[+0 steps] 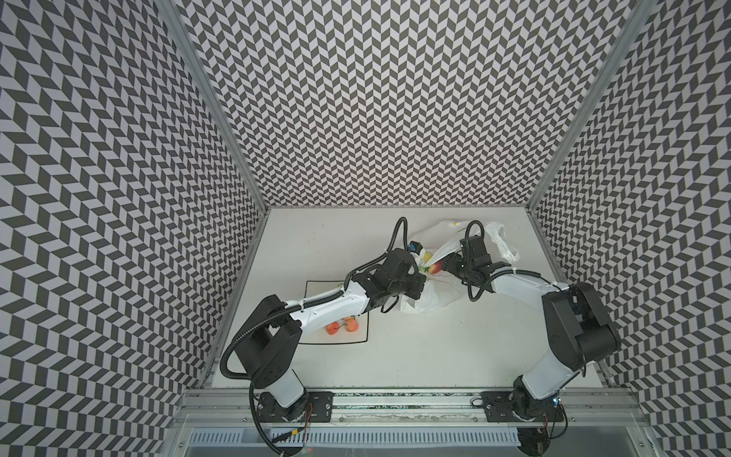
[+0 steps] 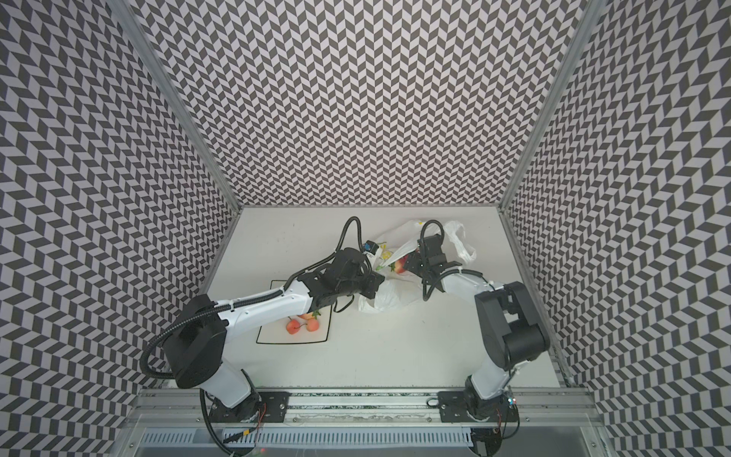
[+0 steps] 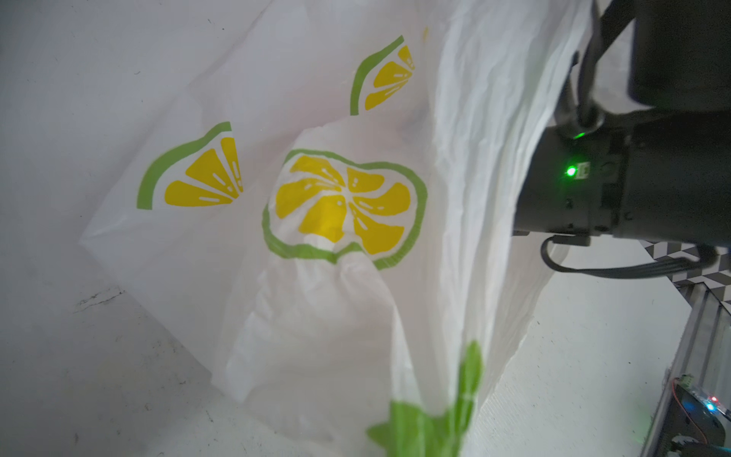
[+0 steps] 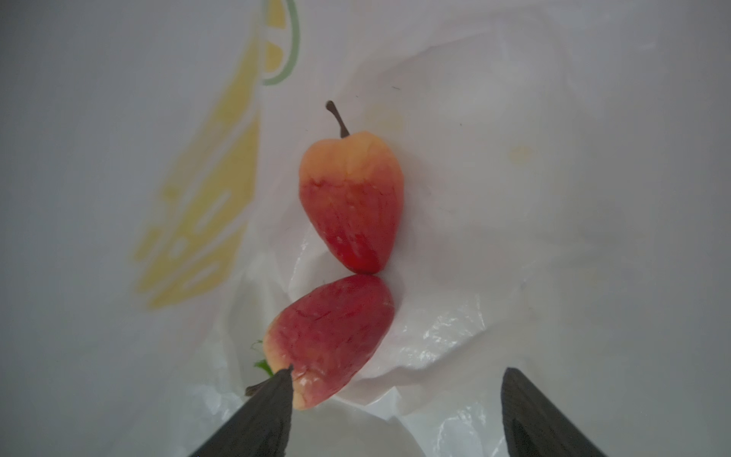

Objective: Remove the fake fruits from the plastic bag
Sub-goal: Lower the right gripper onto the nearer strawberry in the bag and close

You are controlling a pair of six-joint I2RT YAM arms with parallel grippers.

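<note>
Mid-frame on desk (image 1: 415, 348), left fingers (image 1: 418, 281) closed on plastic bag (image 1: 435, 298), right fingers (image 4: 269, 411) open inside bag, one tip touching nearer of two fake fruits (image 4: 332, 340)

The left arm (image 1: 328, 306) and right arm (image 1: 518, 287) had white tubes and black joints. A ribbed black cable (image 1: 222, 360) ran along the left one. A small green light (image 3: 570, 171) glowed on the right one. The right tool (image 4: 399, 374) had two dark fingers (image 4: 261, 419). Black base plates (image 1: 320, 405) had screws.
</note>
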